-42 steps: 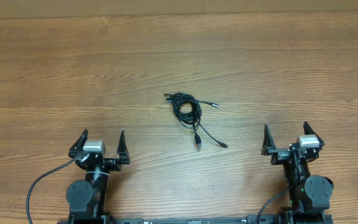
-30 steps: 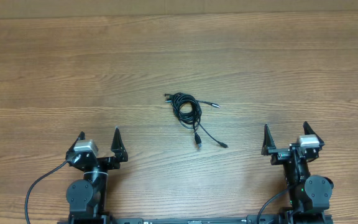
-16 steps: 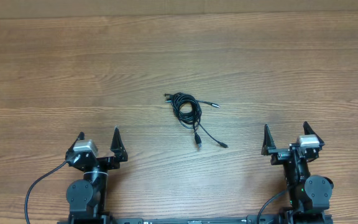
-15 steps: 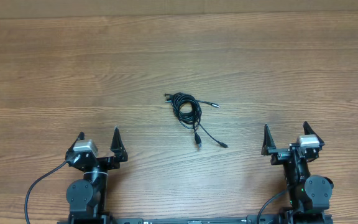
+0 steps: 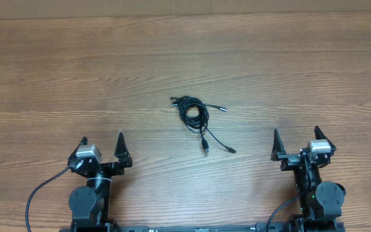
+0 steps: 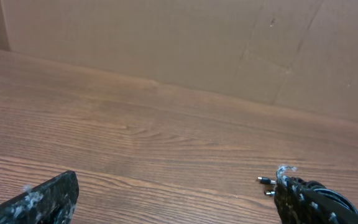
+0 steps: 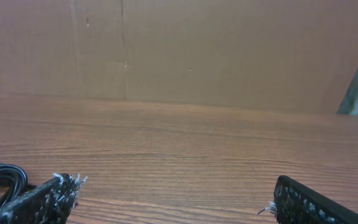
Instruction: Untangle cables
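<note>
Overhead: the cables (image 5: pixel 195 113) lie bunched in a small black loop near the middle of the wooden worktop (image 5: pixel 76 64), with two plug ends trailing toward 5 o'clock. The left hand (image 5: pixel 103 138) sits at 8 o'clock from them and the right hand (image 5: pixel 295 131) at 4 o'clock. Both are spread wide, hold nothing, and are well apart from the bunch.

Left wrist: the cables (image 6: pixel 265 181) show at 4 o'clock.

Right wrist: the cables (image 7: pixel 2 177) curve in at 8 o'clock.
</note>
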